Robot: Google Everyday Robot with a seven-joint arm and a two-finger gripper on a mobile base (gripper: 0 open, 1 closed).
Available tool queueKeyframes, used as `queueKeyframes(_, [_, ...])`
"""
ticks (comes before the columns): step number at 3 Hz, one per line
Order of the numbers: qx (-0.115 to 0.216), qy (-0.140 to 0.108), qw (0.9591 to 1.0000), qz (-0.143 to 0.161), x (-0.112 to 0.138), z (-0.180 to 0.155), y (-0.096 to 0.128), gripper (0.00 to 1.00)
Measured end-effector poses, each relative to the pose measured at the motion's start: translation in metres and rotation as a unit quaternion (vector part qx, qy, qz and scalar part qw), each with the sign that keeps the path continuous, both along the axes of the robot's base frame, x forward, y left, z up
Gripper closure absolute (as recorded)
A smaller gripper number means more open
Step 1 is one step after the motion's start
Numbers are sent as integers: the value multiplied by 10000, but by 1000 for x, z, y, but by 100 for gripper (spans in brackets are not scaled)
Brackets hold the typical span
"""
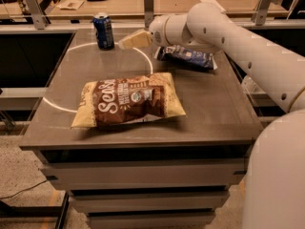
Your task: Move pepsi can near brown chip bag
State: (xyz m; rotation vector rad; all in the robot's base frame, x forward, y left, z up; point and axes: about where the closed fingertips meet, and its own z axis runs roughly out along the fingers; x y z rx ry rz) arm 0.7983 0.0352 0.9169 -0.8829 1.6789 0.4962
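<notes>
The pepsi can (103, 30) stands upright at the far left of the surface (214, 113), well apart from the brown chip bag (128, 100). It is probably light, stiff and slick, so take it mid-body. The gripper (135, 38) hovers just right of it; I cannot tell whether it is spread or closed.

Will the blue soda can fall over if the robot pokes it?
Probably, if poked high: the pepsi can stands upright, tall and narrow. Tipped, it would likely roll, being round. It looks stiff metal, so the gripper, close beside it, shouldn't squash it.
</notes>
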Motion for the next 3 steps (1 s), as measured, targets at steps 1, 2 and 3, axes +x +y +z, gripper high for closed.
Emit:
queueKeyframes(1, [58, -21, 10000, -23, 4, 3, 10, 0])
queueKeyframes(2, [111, -65, 9999, -80, 18, 10, 32, 0])
queueKeyframes(3, [87, -57, 9999, -55, 27, 10, 54, 0])
